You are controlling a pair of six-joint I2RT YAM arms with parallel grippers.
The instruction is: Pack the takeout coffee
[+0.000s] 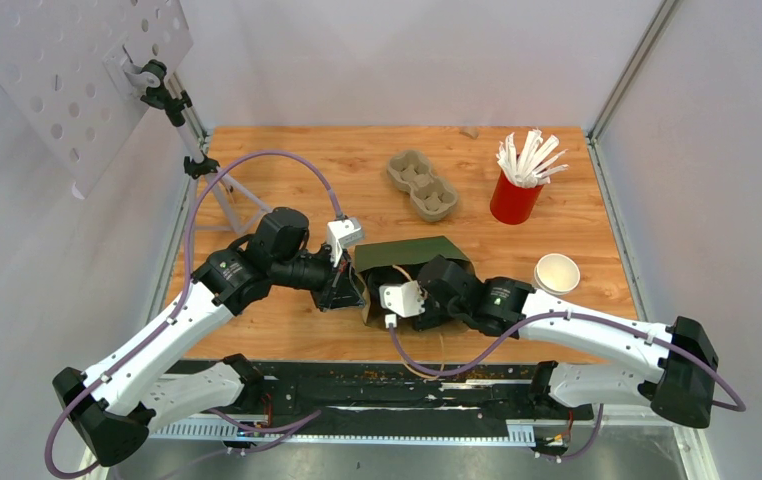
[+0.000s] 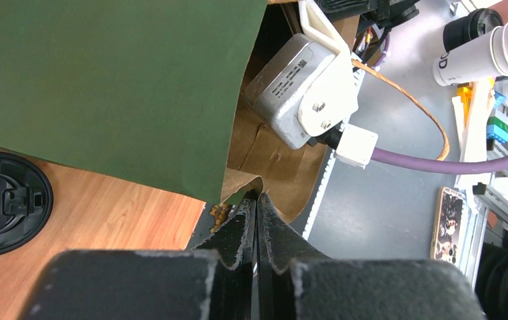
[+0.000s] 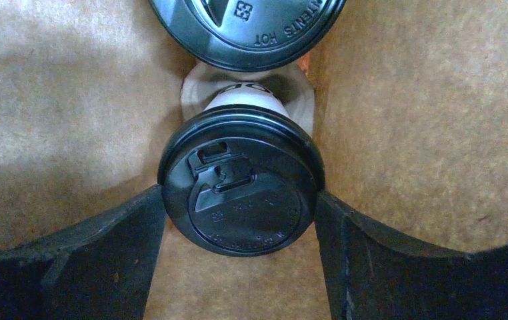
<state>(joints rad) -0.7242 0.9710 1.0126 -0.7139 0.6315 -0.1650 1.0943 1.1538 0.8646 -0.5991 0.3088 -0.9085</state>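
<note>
Right wrist, right gripper [image 3: 239, 200] wide, clasping lidded cup [image 3: 241, 180]

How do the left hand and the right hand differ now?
The left hand is shut, pinching the brown edge of the paper bag; the right hand stands wide, its fingers against both sides of a lidded cup. The left hand holds at the bag's mouth; the right hand reaches inside it. Both work on the same bag.

The wooden counter [image 1: 307, 180] bore a green paper bag [image 1: 412, 252] standing upright, a pulp carrier [image 1: 422, 185], a red stirrer cup [image 1: 514, 200], an open white cup [image 1: 557, 272] and a black lid [image 2: 5, 203].
</note>
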